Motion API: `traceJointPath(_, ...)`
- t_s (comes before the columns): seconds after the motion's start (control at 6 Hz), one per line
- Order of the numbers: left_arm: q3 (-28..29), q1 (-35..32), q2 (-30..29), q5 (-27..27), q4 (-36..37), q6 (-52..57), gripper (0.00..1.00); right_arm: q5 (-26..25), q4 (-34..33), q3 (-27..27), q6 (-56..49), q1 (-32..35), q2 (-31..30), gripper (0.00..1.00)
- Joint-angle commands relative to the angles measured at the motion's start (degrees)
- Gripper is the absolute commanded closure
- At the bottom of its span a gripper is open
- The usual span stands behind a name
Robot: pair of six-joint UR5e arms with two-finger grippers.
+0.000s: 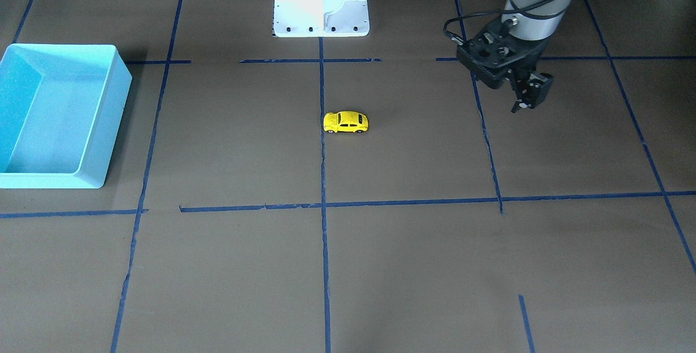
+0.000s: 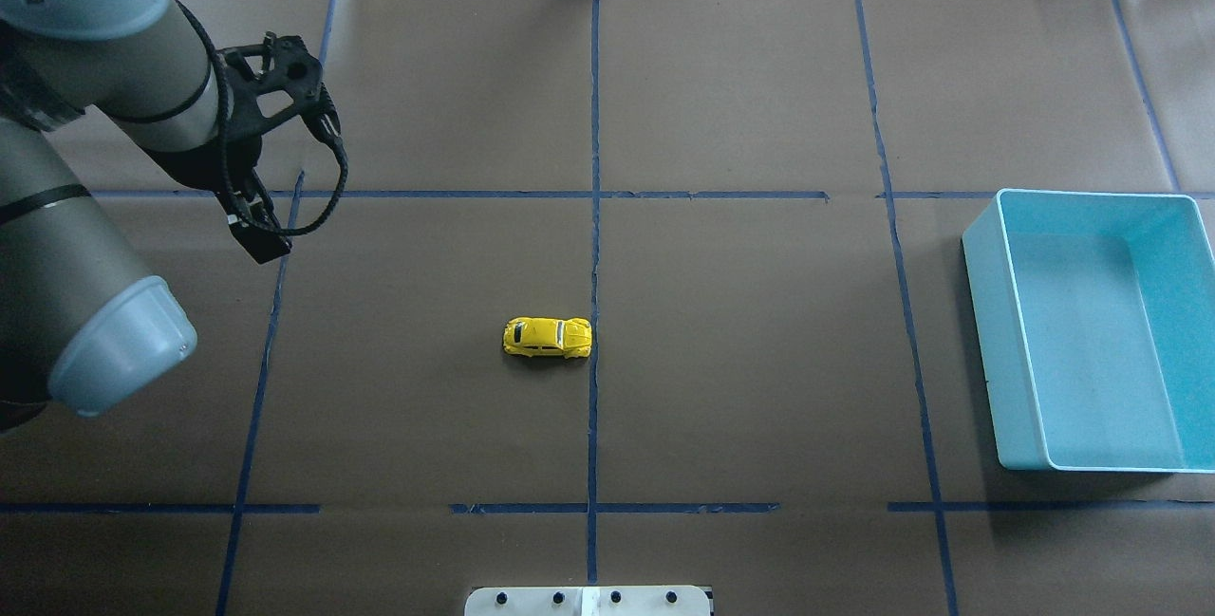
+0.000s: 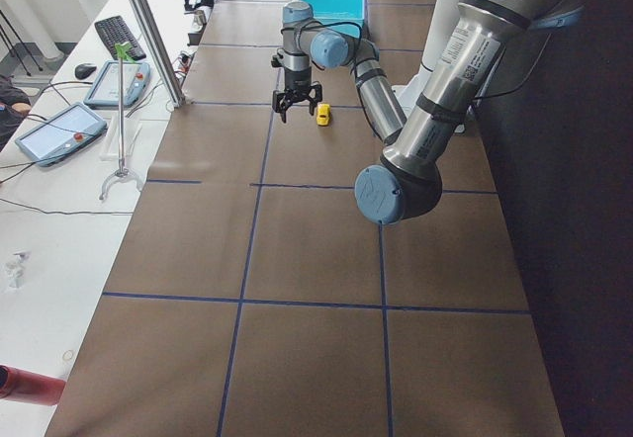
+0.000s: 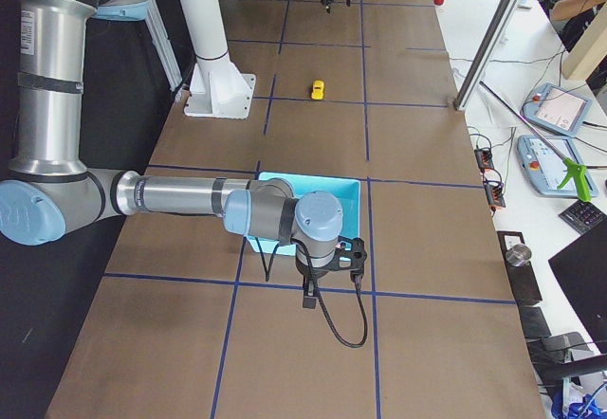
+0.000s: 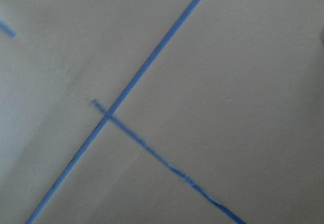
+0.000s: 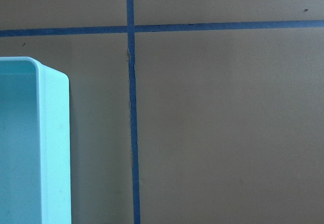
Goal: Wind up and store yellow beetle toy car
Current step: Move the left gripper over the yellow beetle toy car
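**Item:** yellow beetle toy car [image 2: 548,338], one unit, upright on its wheels on the counter [image 2: 759,407], touching a blue tape line.

**Position:** well apart from the left pincer [image 2: 258,236], off to that pincer's right and nearer the robot's base. It is farther still from the right pincer [image 4: 308,298], which hangs just beside the turquoise bin [image 2: 987,331], on the bin's side away from the car.

**Pincer state:** the left fingers look parted and hold nothing, hanging above bare counter. The right appears only small in one side view, so I cannot tell whether it is spread or closed.

**Handling (judged):**
- Very light, rigid and small.
- The smooth, rounded shell is likely slippery, so a grip on the roof would tend to squirt it out.
- Best hold is across the flat flanks, low, between the wheel arches.
- Winding probably means rolling it backward under light downward pressure, so the wheels must stay on the counter.

**Not determinable:**
- The underside and any spring mechanism.
- Which end is the front.
- The left wrist view is blurred and shows only tape lines.
- The right wrist view shows only the bin's corner.
- Neither wrist view shows the car.
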Motion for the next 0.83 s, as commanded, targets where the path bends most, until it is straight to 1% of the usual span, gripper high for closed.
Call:
traceJointPath(0.0, 4.8, 4.5, -3.4, 2.0, -5.2, 5.5, 0.0, 0.0, -0.1, 0.2, 0.0, 0.0, -0.4, 0.0)
traceJointPath(0.17, 7.8, 4.9, -5.4, 2.1, -5.3, 11.4, 0.0, -0.1, -0.1, 0.1, 0.0, 0.0, -0.4, 0.0)
traceJointPath(0.33, 11.2, 6.0, -7.0, 2.1, -8.2, 12.3, 0.0, -0.1, -0.1, 0.0, 0.0, 0.0, -0.4, 0.0)
traceJointPath(0.5, 14.7, 6.1, -8.9, 1.7, -10.7, 11.7, 0.0, 0.0, 0.0, 0.1, 0.0, -0.1, -0.4, 0.0)
traceJointPath(0.67, 16.2, 6.9, -11.2, 1.5, -10.8, 9.0, 0.0, -0.1, 0.0, 0.1, -0.1, -0.7, -0.3, 0.0)
